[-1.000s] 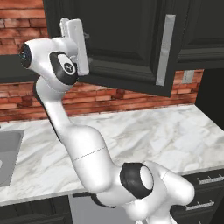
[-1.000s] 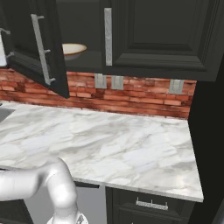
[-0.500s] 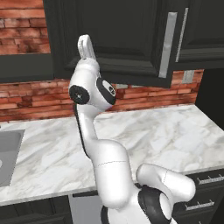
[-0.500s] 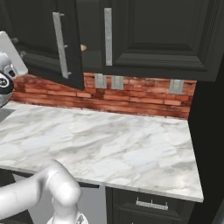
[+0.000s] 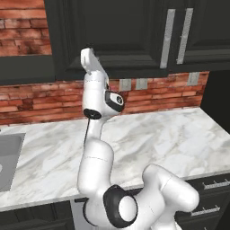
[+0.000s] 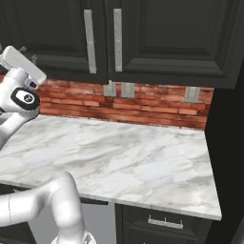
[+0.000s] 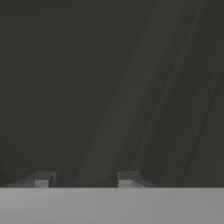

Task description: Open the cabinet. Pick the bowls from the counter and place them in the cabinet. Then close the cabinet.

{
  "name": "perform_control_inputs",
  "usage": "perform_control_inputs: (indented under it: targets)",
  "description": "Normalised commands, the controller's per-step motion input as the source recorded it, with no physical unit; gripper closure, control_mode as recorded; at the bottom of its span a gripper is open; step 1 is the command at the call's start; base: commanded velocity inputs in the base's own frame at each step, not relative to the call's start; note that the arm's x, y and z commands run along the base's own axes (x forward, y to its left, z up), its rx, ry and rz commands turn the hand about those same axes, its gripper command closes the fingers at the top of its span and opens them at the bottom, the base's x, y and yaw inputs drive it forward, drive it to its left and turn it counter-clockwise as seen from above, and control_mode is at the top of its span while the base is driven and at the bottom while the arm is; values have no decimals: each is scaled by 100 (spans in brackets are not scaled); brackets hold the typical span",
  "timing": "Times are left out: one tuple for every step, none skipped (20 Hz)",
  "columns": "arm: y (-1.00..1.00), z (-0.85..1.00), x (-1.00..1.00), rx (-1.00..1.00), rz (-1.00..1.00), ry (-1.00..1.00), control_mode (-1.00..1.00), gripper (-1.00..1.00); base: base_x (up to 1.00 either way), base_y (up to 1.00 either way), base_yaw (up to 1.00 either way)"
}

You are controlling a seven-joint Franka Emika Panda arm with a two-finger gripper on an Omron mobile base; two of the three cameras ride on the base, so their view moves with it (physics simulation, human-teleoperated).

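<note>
The right door of the dark cabinet [image 5: 126, 31] stands shut and the left door nearly shut, their silver bar handles [image 5: 167, 38] side by side; the same doors [image 6: 176, 38] show in the right base view. My gripper [image 5: 90, 60] is raised against the lower part of the left door, left of the handles. In the hand view the gripper [image 7: 83, 178] faces the door's dark panel at close range. It is open, with nothing between its tips. The white marble counter [image 5: 157, 134] lies below. The bowls are out of view.
A red brick wall with grey outlets [image 5: 133, 84] runs behind the counter [image 6: 119, 157]. A grey sink [image 5: 6, 157] sits at the left edge. Dark lower drawers [image 6: 164, 221] are under the counter, and a tall dark panel closes the right side.
The left cabinet door has swung nearly shut, hiding the tan bowl seen inside earlier. My arm has followed it to the right, and the fingers have drawn closer together.
</note>
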Motion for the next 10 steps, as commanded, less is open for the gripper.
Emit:
perform_control_inputs:
  targets:
    - [39, -100, 100, 0, 0, -38, -100, -100, 0, 0, 0]
    - [37, -100, 100, 0, 0, -36, -100, -100, 0, 0, 0]
    - [31, -100, 100, 4, 0, -34, -100, -100, 0, 0, 0]
    - [30, -100, 100, 7, 0, -30, -100, -100, 0, 0, 0]
    - [31, -100, 100, 8, 0, -26, -100, -100, 0, 0, 0]
    - [31, -100, 100, 8, 0, -20, -100, -100, 0, 0, 0]
    - [31, -100, 100, 9, 0, -13, -100, -100, 0, 0, 0]
    - [28, -100, 100, 12, -1, -3, -100, -100, 0, 0, 0]
    - [34, -80, 100, 12, -1, -1, -100, -100, 0, 0, 0]
    - [40, -54, 100, 13, -1, 0, -100, -100, 0, 0, 0]
